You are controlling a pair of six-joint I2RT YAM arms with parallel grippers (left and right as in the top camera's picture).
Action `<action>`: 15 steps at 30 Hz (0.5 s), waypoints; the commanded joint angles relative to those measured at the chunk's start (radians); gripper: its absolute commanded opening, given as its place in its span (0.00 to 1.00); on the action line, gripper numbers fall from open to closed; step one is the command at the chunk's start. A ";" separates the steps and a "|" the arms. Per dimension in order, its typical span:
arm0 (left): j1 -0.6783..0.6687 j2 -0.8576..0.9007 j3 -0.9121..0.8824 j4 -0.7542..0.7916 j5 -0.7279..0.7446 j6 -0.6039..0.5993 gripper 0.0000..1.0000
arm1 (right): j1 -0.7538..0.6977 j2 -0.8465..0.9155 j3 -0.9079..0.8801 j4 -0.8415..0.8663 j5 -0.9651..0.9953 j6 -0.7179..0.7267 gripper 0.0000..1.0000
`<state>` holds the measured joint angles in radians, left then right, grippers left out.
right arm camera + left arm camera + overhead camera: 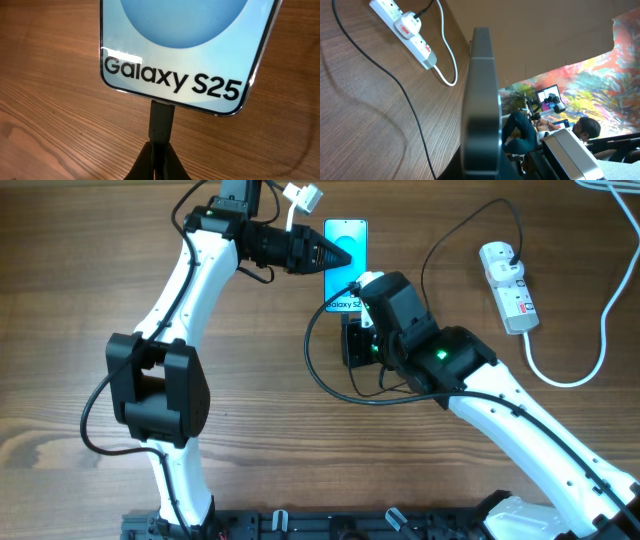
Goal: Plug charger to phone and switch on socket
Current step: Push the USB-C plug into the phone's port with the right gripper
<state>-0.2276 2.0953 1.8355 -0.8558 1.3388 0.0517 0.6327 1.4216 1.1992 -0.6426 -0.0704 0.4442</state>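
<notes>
Black charger tip [162, 122] meets the teal "Galaxy S25" phone [185, 40].

Overhead straight down, both wrists close on the phone [352, 235], left edge-on, right facing screen

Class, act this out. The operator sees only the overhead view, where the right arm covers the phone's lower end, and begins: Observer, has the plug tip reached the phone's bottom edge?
Observer: Yes. The right wrist view shows the charger tip meeting the phone just below the "Galaxy S25" lettering; its depth I cannot tell.
Operator: Is the right pincer gripping it?
Observer: Yes, it is closed on the plug body.
Operator: Does the left pincer clamp the phone?
Observer: Yes. The left wrist view shows the phone's dark side, edge-on; fingers partly visible on both sides.
</notes>
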 commanded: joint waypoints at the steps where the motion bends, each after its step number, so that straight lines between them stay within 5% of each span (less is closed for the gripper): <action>1: -0.059 -0.034 -0.019 -0.050 0.028 0.023 0.04 | -0.021 -0.012 0.093 0.127 0.145 -0.010 0.04; 15: -0.058 -0.034 -0.019 -0.051 0.021 0.032 0.04 | -0.021 -0.013 0.093 0.152 0.145 0.003 0.04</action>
<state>-0.2272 2.0796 1.8473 -0.8562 1.3243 0.0700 0.6334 1.4216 1.1992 -0.6174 -0.0692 0.4484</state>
